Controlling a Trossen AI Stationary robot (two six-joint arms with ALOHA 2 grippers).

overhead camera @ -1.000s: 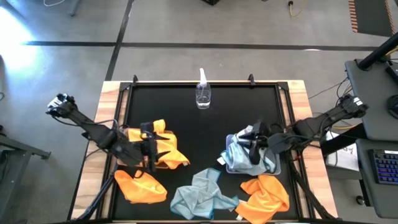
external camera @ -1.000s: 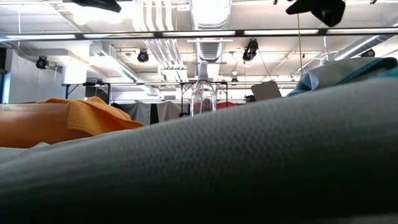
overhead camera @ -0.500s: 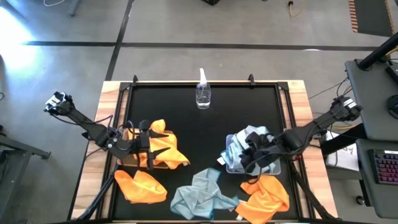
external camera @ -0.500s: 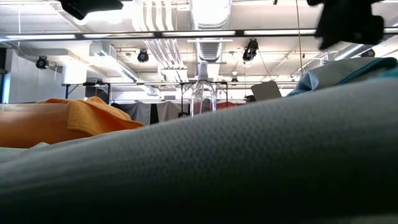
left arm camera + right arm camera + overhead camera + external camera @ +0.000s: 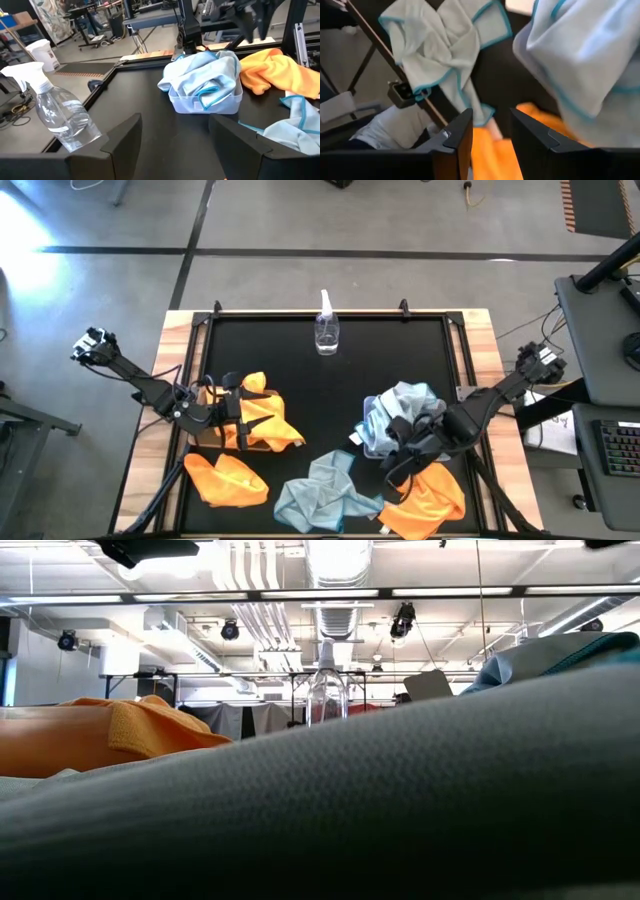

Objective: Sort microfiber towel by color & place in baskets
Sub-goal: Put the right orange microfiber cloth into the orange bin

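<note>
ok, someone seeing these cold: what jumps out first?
Bright orange towels against the black mat: one loose at front left, one at front right, more piled in the left basket. Next, pale blue towels heaped in the clear basket at right, with another blue towel loose at front centre. The right gripper hangs with open jaws between the clear basket and the front-right orange towel.

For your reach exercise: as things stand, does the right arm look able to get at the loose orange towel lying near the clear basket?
Probably yes. The right tool hangs open well above the table near that orange towel, beside the clear basket of blue towels, with nothing between them.
</note>
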